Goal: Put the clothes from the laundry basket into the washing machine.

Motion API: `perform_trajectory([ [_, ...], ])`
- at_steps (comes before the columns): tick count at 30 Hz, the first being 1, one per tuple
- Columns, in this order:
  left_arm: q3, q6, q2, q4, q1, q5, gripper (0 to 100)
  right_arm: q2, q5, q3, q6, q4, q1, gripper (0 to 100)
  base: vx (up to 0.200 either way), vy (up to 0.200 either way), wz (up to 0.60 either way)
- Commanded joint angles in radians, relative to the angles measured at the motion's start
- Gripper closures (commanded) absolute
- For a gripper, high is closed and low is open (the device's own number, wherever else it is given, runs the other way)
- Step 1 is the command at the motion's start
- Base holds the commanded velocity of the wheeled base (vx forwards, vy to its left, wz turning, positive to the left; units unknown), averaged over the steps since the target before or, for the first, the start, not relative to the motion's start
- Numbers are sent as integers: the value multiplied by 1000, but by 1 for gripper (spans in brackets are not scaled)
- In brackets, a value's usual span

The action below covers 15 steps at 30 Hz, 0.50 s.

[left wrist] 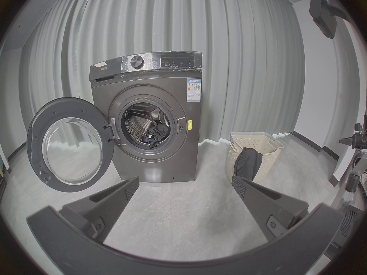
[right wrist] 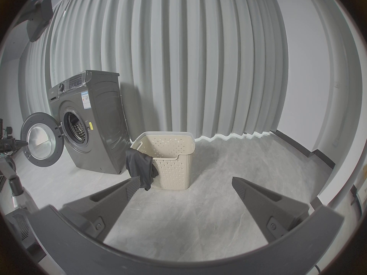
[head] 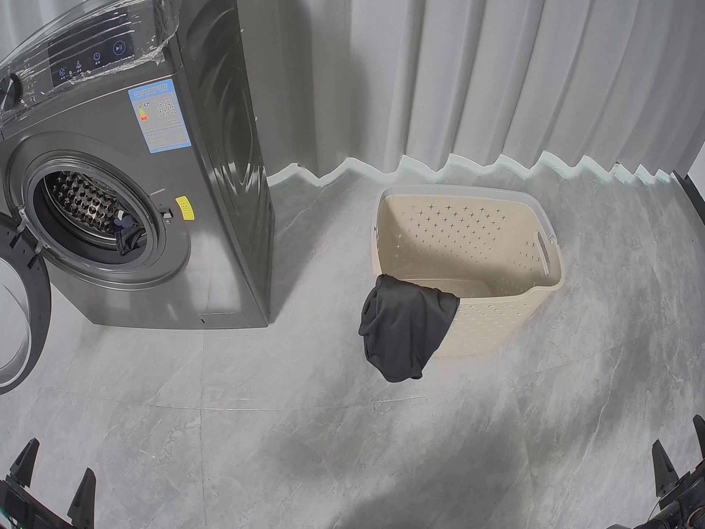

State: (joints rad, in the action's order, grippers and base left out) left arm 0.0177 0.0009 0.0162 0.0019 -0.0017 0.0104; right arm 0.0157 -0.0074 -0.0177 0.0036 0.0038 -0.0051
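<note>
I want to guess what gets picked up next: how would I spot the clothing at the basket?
Right of the grey washing machine, a cream laundry basket stands on the floor. A dark grey garment drapes over its near rim, hanging down outside. It is the only cloth there; the other dark clothes lie in the drum.

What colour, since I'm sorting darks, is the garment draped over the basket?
Plain dark grey, near black; the garment shows best in the head view.

Dark grey washing machine [head: 213, 185], blue-and-white label [head: 159, 115], yellow sticker [head: 184, 208]; cream laundry basket [head: 477, 317] with star perforations, black garment [head: 404, 325] at its seven o'clock; pale grey curtain [head: 477, 60]; grey marbled floor [head: 294, 420].
</note>
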Motion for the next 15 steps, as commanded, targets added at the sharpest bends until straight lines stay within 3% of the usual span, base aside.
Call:
perform_trajectory([
  [1,-16,2,-13,0,0,0,0,-16,1,18,1,1,-1,0,200,0,0],
  [4,-16,1,-13,0,0,0,0,-16,1,-2,1,-15,-1,0,200,0,0],
  [9,-16,1,-13,0,0,0,0,59,24,-222,-1,-30,2,0,200,0,0],
  [12,-16,-4,-13,0,0,0,0,187,61,-251,6,-22,14,0,0,0,0],
  [15,-16,-4,-13,0,0,0,0,378,99,-262,93,-47,65,0,0,0,0],
])
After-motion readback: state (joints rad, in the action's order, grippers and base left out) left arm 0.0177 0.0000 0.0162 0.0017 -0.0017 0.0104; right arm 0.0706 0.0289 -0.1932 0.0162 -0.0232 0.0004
